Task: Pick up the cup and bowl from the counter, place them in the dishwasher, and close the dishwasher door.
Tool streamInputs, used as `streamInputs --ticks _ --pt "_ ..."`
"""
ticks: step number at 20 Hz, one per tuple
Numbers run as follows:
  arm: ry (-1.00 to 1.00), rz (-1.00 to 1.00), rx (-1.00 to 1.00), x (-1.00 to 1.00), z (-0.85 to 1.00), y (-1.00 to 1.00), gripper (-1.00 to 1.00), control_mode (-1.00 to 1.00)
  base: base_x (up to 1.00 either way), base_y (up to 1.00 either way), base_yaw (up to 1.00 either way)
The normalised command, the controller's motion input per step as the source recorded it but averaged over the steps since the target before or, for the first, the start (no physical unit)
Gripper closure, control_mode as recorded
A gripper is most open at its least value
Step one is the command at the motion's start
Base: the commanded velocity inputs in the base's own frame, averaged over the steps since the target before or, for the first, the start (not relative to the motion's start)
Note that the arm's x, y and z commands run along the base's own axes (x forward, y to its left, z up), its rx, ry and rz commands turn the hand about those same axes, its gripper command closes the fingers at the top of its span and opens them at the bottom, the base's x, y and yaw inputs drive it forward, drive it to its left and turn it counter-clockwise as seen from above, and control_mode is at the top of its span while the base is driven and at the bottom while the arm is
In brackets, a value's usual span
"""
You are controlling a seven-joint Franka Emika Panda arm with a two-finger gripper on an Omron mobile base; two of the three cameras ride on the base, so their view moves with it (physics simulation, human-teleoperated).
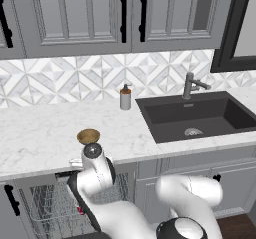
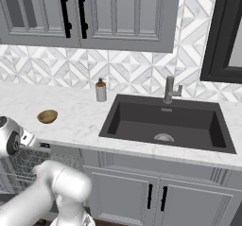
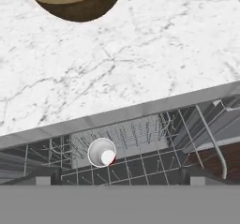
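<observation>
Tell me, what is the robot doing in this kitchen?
It is loading the dishwasher. The cup already stands in the wire rack, and the gripper hangs open above it, holding nothing. The bowl still sits on the counter near the edge, and the dishwasher is open.

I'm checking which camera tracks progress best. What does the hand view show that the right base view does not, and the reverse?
Hand view alone: the cup standing upright in the dishwasher rack, white inside facing up, below the counter edge.

Right base view alone: the black sink, faucet, soap bottle and upper cabinets.

Both: the bowl on the white marble counter, and wire racking below it.
</observation>
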Motion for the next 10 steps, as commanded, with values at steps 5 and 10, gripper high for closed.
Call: streamInputs --ticks 5,10 --pt "0.07 0.00 0.00 0.14 0.62 -0.30 -1.00 -1.00 0.00 0.00 0.00" --pt "0.12 0.00 0.00 0.15 0.39 -0.30 -1.00 -1.00 0.00 0.00 0.00"
